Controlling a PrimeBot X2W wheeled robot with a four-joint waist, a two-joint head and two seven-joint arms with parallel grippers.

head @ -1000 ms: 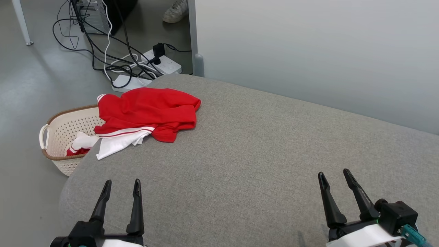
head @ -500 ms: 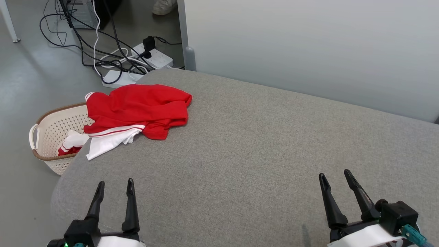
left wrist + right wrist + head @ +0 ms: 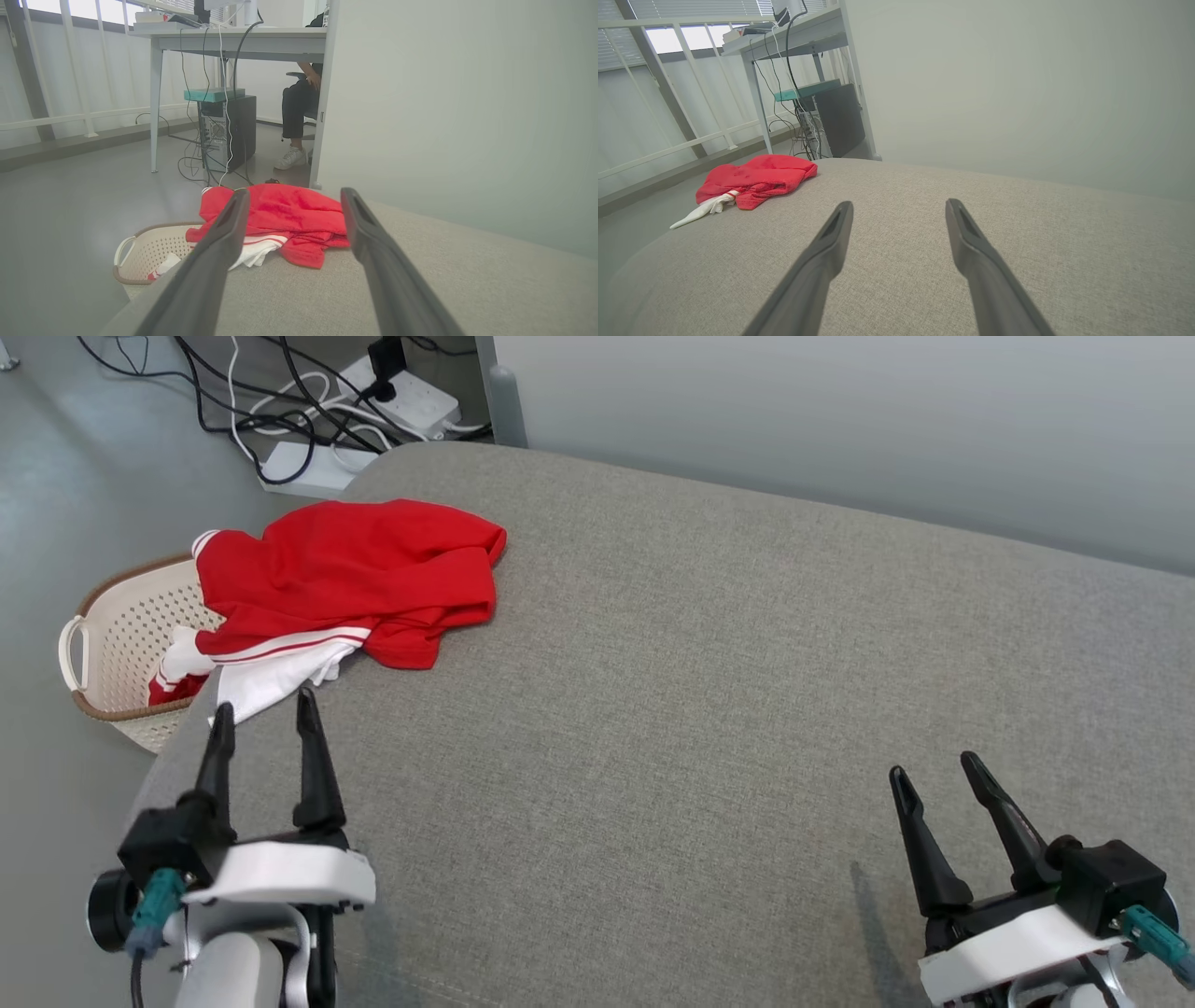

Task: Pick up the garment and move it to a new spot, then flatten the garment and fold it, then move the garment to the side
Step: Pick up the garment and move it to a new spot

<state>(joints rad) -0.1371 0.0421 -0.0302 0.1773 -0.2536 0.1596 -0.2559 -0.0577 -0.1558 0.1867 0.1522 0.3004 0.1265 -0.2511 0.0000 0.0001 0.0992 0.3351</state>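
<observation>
A crumpled red garment [image 3: 345, 574] with a white striped part lies at the far left edge of the grey cushioned surface [image 3: 709, 709], partly hanging over a basket. My left gripper [image 3: 263, 711] stands open just short of its white part, nothing between its fingers. The left wrist view shows the garment [image 3: 285, 214] straight ahead between the two fingers. My right gripper [image 3: 934, 772] is open and empty at the near right, far from the garment [image 3: 756, 179].
A cream perforated basket [image 3: 112, 635] with red and white cloth inside stands on the floor by the surface's left edge. Cables and power strips [image 3: 373, 401] lie on the floor beyond. A pale partition [image 3: 840, 420] runs behind. A seated person's legs [image 3: 296, 126] show under a desk.
The head camera has tilted down, shifting the whole picture up. My left gripper has moved forward towards the garment's white part. Both grippers remain open.
</observation>
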